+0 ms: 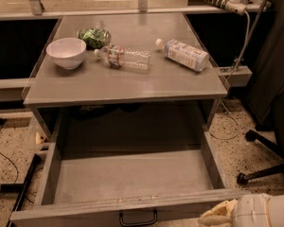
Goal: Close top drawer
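Partly cropped gripper (pixel 218 217) low right, beside the open top drawer (pixel 85 215)

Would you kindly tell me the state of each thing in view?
top drawer: pulled wide open.
gripper: low, by the drawer front's right end.
white bowl: upright, empty.
clear bottle: lying on its side.
white-labelled bottle: lying on its side.
green can: lying beside the bowl.

The pale cream gripper (pixel 217 216) sits low in the bottom right corner, pointing left. Behind it lies the rounded white wrist housing (pixel 262 211), cut off by the lower edge.
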`<action>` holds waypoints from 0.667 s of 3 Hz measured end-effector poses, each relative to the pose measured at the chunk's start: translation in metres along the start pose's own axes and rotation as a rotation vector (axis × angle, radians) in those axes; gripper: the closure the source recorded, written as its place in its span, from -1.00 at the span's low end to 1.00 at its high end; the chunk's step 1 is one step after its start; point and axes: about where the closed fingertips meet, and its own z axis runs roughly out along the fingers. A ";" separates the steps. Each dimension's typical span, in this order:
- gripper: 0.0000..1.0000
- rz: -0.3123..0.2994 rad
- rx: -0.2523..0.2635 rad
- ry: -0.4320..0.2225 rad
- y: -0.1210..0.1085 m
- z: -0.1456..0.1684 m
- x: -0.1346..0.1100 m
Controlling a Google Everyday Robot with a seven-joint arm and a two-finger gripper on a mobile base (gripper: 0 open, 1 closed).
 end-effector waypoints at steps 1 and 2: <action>1.00 -0.009 -0.007 0.015 -0.003 0.034 0.016; 1.00 -0.032 0.001 0.059 -0.022 0.058 0.023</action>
